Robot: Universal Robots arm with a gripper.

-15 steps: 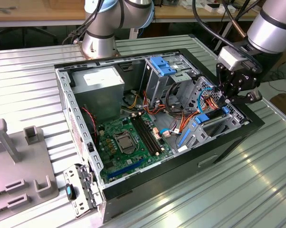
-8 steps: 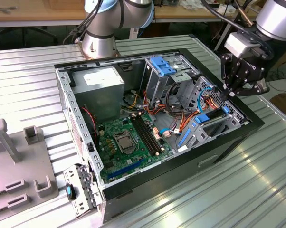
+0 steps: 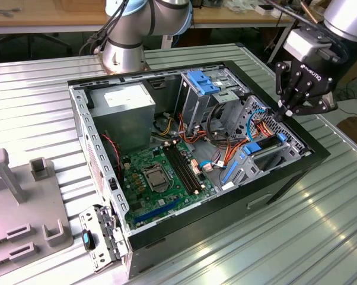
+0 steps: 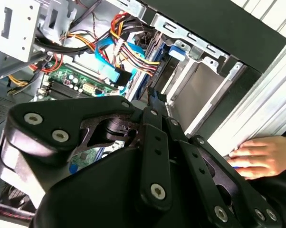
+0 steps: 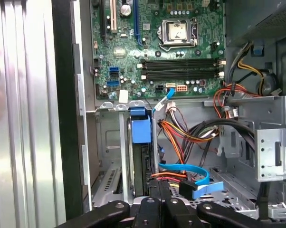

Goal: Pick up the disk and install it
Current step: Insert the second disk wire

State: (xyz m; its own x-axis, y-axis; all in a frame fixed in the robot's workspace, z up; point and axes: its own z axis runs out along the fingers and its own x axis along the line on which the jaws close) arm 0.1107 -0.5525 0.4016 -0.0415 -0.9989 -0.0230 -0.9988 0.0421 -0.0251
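Now my jaws [image 3: 283, 111] hang shut and empty just above the case's [image 3: 285, 172] front corner. Below them the disk [image 5: 142, 156] stands on edge in its bay, its blue rail [image 3: 263, 145] beside the cables [image 5: 190, 135]. Farther in lies the motherboard [image 3: 166, 172], then the power supply [image 3: 128, 104].

The open computer case [image 3: 285, 172] lies on the table [image 3: 36, 107], hand [image 3: 289, 108] above its exterior view's right edge.

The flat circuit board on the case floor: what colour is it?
Green: the flat circuit board shows best in the first wrist view.
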